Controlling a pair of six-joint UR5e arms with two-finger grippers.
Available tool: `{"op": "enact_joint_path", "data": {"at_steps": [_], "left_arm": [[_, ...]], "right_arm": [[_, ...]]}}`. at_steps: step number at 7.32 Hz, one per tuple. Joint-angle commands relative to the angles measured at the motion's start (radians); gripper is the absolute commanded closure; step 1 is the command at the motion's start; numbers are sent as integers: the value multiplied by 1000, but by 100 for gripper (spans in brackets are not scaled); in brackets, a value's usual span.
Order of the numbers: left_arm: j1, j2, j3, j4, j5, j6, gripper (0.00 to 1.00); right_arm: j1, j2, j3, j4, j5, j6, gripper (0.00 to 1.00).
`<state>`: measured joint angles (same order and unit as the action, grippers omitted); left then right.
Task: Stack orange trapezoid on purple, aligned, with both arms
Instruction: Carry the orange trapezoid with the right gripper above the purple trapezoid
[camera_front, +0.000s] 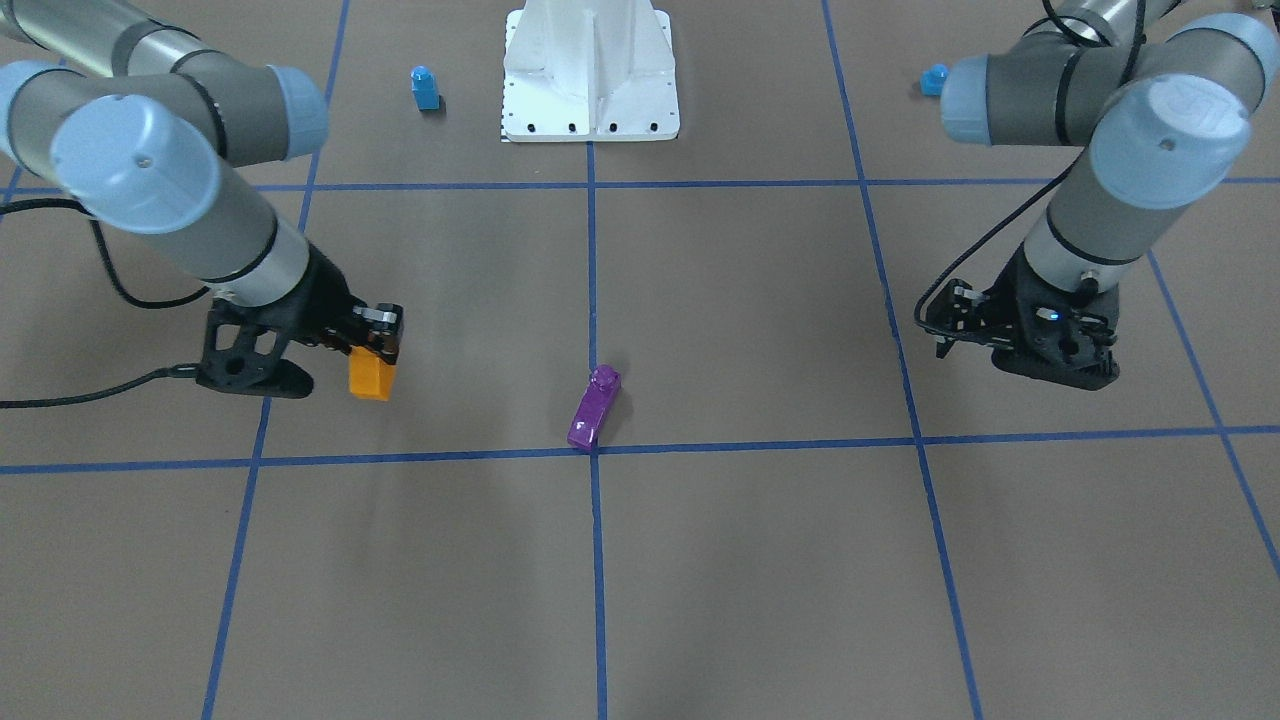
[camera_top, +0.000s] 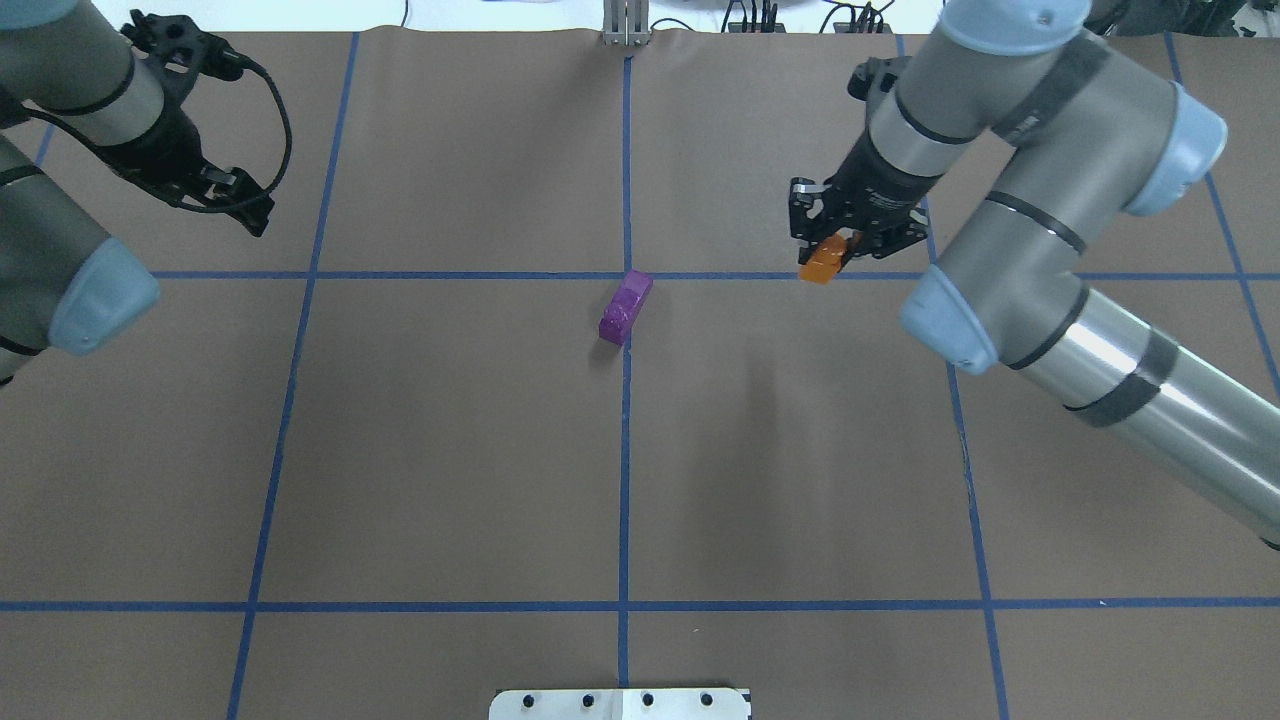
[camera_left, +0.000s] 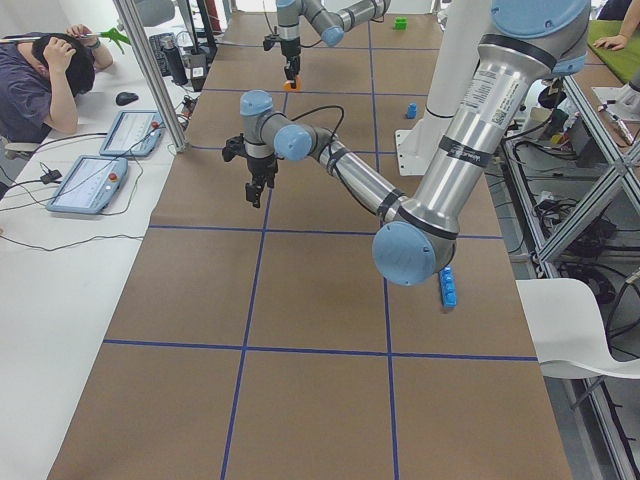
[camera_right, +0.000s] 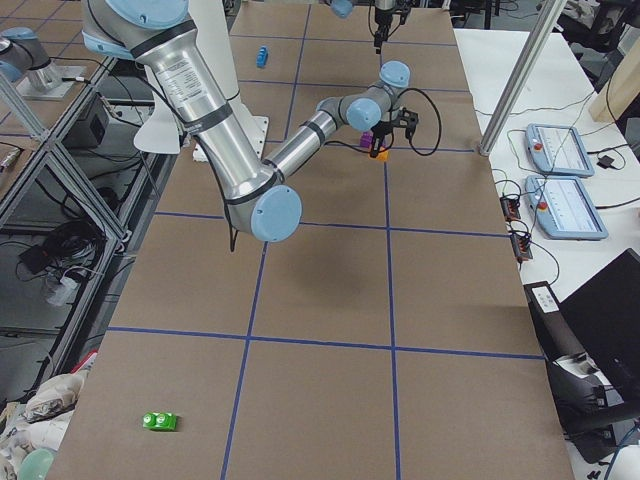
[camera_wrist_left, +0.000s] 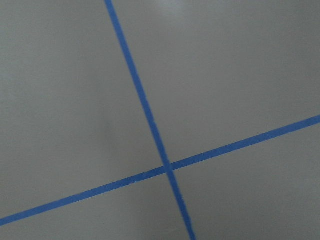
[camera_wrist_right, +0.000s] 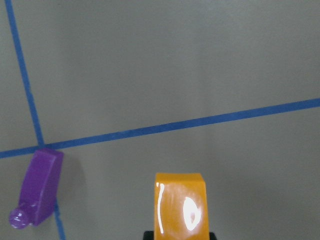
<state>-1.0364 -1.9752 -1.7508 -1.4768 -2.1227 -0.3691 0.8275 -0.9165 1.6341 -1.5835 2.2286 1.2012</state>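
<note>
Since the right fingers (camera_front: 373, 350) are closed on the upper end of the orange trapezoid (camera_front: 369, 378), it hangs below them, seemingly clear of the counter (camera_top: 450, 450). That grip leaves its underside free to seat on a stud.

Purple (camera_front: 595, 405) lies on the counter at a tape cross (camera_front: 594, 449) near centre, well apart from orange. It sits skewed to the grid, stud at the end nearer the robot base, and nothing steadies it.

Left fingers (camera_top: 250, 212) hang over bare counter far out on their own side, with no brick seen in them. They are fully open.

My read: carry phase, stack not started. The skew means the right wrist needs matching yaw. A small glossy brick may slide on press-down, so left should brace it.
</note>
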Motion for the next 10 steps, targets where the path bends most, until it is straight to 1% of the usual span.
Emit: {"op": "enact_joint_path", "data": {"at_steps": [1, 2, 3, 5, 7, 8, 9, 10], "left_arm": [[-69, 70, 8, -2, -16, 108, 0], [-76, 84, 8, -3, -16, 128, 0], [-77, 90, 8, -3, -16, 130, 0], [-83, 96, 10, -3, -14, 133, 0], [-83, 96, 8, -3, -14, 133, 0], [-83, 96, 8, -3, -14, 133, 0], [-83, 96, 8, -3, -14, 133, 0], [-83, 96, 10, -3, -14, 133, 0]], "right_arm": [[-117, 202, -136, -23, -124, 241, 100], [-151, 279, -220, -20, -156, 314, 100], [-168, 316, -274, -15, -173, 337, 100], [-171, 323, -312, -7, -175, 339, 100], [-175, 326, -329, 11, -175, 460, 100], [-179, 335, -355, 34, -181, 509, 100], [-183, 382, -428, 48, -187, 526, 100], [-186, 402, -456, 53, -191, 526, 100]]}}
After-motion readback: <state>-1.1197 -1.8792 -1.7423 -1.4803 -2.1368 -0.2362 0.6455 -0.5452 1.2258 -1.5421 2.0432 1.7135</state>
